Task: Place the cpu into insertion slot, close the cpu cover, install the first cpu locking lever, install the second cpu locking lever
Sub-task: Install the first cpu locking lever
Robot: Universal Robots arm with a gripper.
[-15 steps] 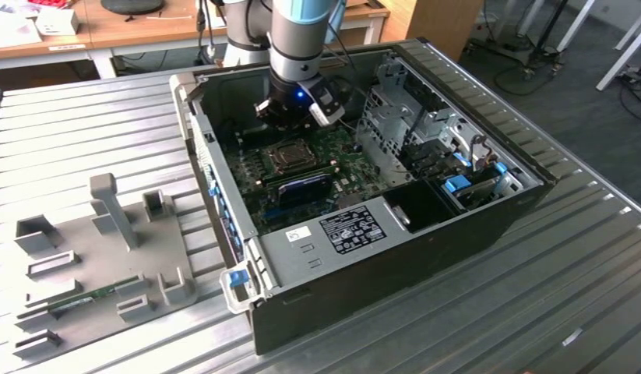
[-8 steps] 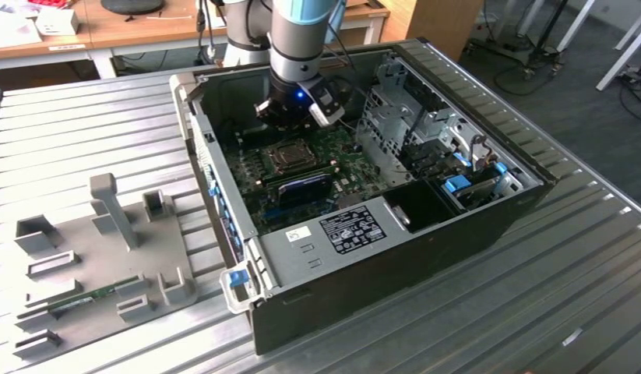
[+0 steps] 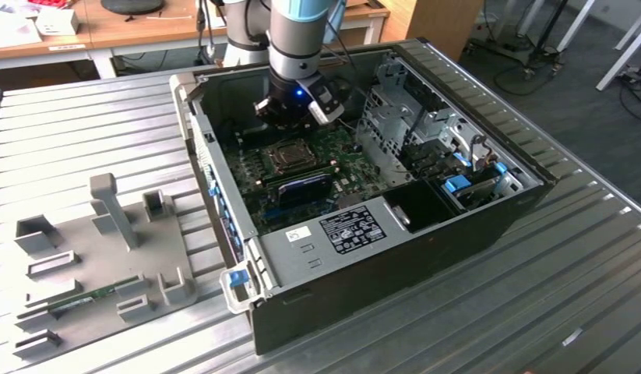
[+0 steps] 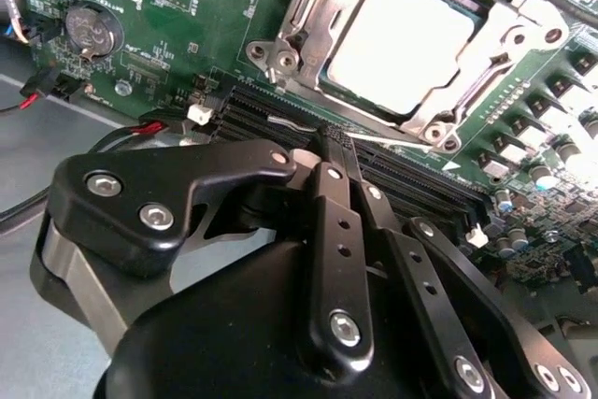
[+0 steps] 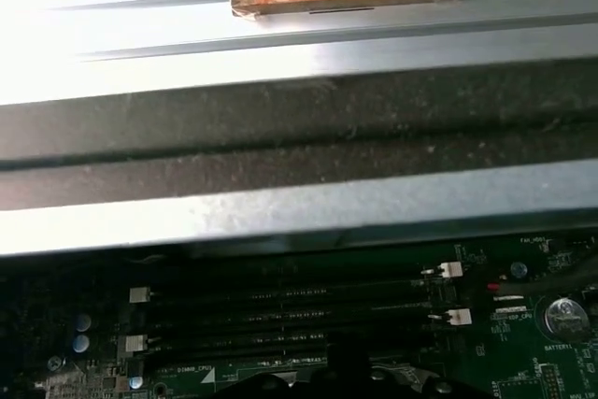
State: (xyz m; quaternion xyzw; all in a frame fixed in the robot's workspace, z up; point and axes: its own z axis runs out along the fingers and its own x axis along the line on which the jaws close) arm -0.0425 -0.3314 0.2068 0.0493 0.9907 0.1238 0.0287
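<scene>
The cpu (image 4: 402, 39) lies flat in the insertion slot (image 3: 290, 156) on the green motherboard (image 4: 187, 7); its pale metal top shows through the window of the cpu cover (image 4: 486, 55). The silver cover lies down flat around the chip. In the second wrist view my gripper (image 4: 329, 137) hangs above the black memory slots (image 4: 271, 117), just beside the socket, shut with nothing between its fingers. In the exterior view the gripper (image 3: 291, 123) is inside the open computer case, slightly behind the socket. I cannot tell how the locking levers stand.
The case walls (image 3: 201, 156) surround the board. A metal drive cage (image 3: 403, 117) and a black box (image 3: 424, 206) stand on the exterior view's right. A grey fixture plate (image 3: 102, 257) with a memory stick (image 3: 86, 298) lies on the ribbed table (image 3: 50, 132). A coin battery (image 4: 92, 30) sits on the board.
</scene>
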